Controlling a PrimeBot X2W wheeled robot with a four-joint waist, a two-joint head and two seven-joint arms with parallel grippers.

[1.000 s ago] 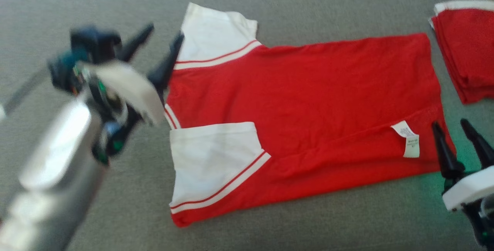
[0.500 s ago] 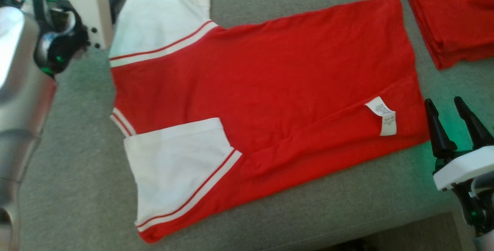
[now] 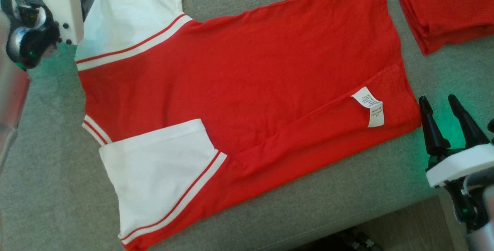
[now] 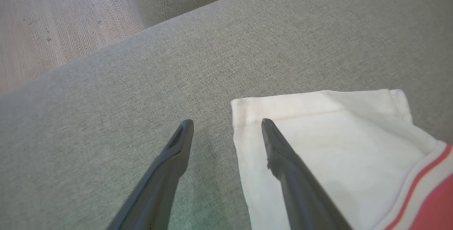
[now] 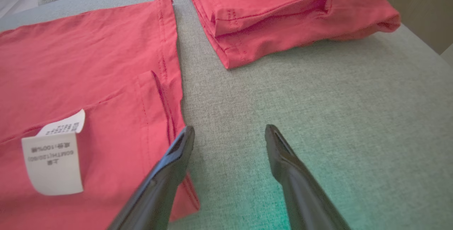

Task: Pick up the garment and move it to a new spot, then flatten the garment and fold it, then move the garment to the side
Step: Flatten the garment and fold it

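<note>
The red garment (image 3: 239, 89) with white sleeves lies on the grey cushion (image 3: 347, 204) with its near side and near sleeve folded in over the body. The left gripper (image 4: 226, 125) is held wide and empty at the far sleeve's corner, 1 finger above white cloth, 1 above bare cushion. The right gripper (image 3: 438, 98), likewise wide and empty, is placed just beside the bottom hem. A strip of bare cushion is left between that hem and a folded red pile (image 3: 444, 7).
</note>
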